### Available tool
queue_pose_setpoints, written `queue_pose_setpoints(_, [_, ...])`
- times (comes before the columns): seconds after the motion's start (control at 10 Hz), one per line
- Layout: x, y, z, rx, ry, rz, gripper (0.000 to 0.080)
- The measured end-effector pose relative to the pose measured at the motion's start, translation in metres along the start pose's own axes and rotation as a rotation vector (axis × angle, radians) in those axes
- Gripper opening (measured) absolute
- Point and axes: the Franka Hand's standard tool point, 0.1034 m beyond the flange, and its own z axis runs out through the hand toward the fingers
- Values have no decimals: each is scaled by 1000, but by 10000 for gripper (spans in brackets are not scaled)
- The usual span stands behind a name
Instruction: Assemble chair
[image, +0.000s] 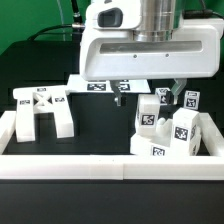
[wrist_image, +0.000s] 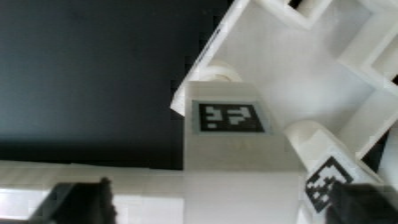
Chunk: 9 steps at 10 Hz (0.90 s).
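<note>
Open black table (image: 100, 128) between cross-braced frame (image: 45, 112) and chair cluster (image: 160, 130) (tightly packed); white rail (image: 100, 163) bounds table edge.

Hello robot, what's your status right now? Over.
Open gripper low over chair parts. Loose cross-braced frame at exterior view's left. White rail in front, untouched.

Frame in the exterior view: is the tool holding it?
No, the frame lies on the table at the exterior view's left, with nothing gripping it.
</note>
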Motion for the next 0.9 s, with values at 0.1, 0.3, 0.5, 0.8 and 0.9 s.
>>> queue_pose_setpoints(0.1, [0, 0, 0, 0, 0, 0, 440])
queue_pose_setpoints(0.3, [0, 0, 0, 0, 0, 6, 285])
queue_pose_setpoints(0.5, [0, 0, 0, 0, -1, 22, 288])
queue_pose_setpoints(0.8, [-1, 0, 1, 1, 1, 254, 288])
queue_pose_setpoints(0.9, [-1, 0, 1, 1, 0, 326, 288])
